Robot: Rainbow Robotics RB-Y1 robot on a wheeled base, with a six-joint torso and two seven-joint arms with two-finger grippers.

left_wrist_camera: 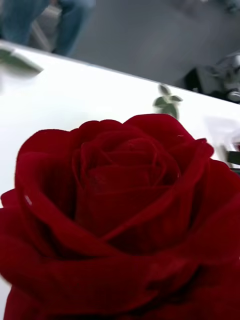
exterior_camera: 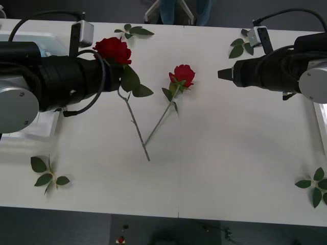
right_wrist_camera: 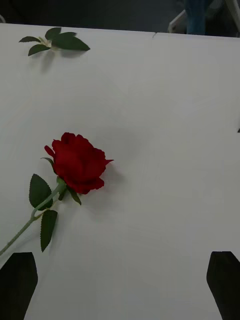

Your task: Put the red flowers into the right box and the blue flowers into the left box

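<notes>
Gripping 1 rose (exterior_camera: 113,49) just under its bloom, the left gripper (exterior_camera: 120,76) is lifting it so the stem trails down to the table (exterior_camera: 219,168); its fingers are hidden, but the raised bloom confirms their hold. Hovering nearby with fingers (right_wrist_camera: 223,280) apart, the right gripper (exterior_camera: 223,74) is facing the second rose (exterior_camera: 183,75), which is lying loose mid-table, likely awaiting its pickup.

We counted two red flowers: one rose (exterior_camera: 113,49) up at the left arm's end and a second rose (exterior_camera: 183,75) lying on the white table (exterior_camera: 219,153) to the right of the first. Around that second rose we counted four loose leaf sprigs (exterior_camera: 47,174) near the table's edges.
</notes>
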